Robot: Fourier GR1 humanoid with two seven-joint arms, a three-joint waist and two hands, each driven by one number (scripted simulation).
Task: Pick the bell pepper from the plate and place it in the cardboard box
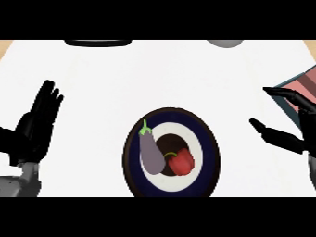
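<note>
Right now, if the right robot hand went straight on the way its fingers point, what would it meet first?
Probably the grey object at the far edge: the right robot hand points up-view and left toward it, though depth is unclear.

Left hand (34, 125), right hand (307, 127) open

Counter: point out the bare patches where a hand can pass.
Bare: between left hand and plate; between plate and right hand; the wide stretch beyond the plate. Crowded: the plate, with eggplant and pepper, and the box corner.

An eggplant (149, 150) lies on the white counter (160, 74).
</note>
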